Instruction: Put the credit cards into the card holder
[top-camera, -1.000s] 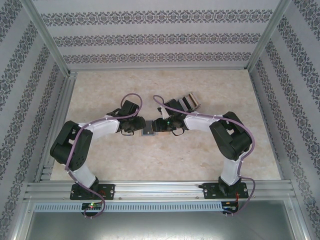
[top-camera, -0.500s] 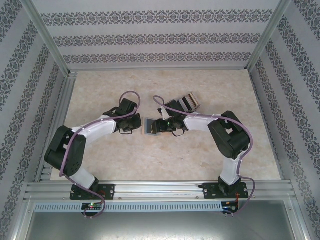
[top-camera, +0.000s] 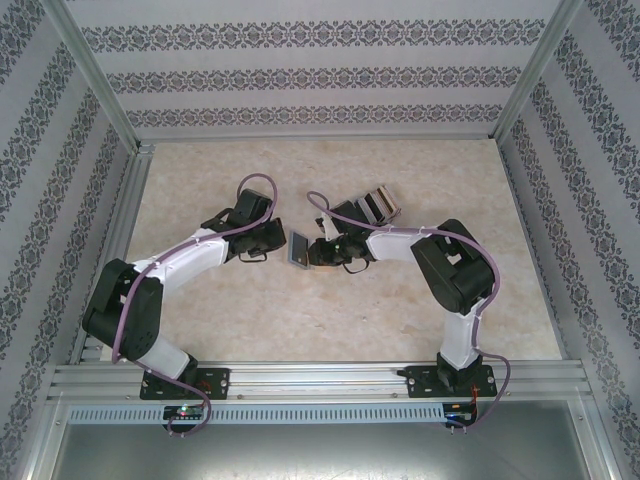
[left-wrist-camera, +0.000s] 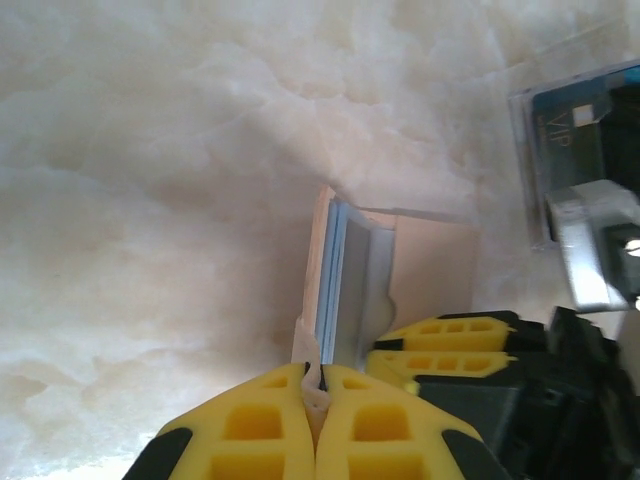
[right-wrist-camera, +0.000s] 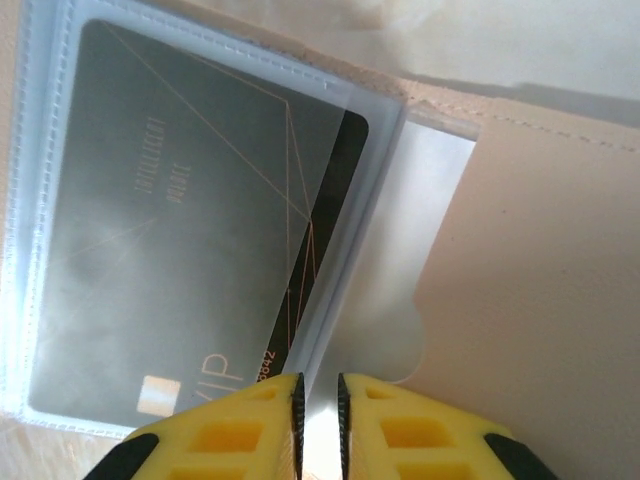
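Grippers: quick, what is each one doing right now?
Left gripper: shut, pinching a thin edge of the card holder.
Right gripper: still closing at the card holder's edge.

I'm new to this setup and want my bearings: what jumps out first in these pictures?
At the centre of the top view, the left hand pinches a beige card holder. The right wrist view shows a dark card marked VIP inside the holder's clear sleeve. The right hand is still closing, right beside the holder's edge.
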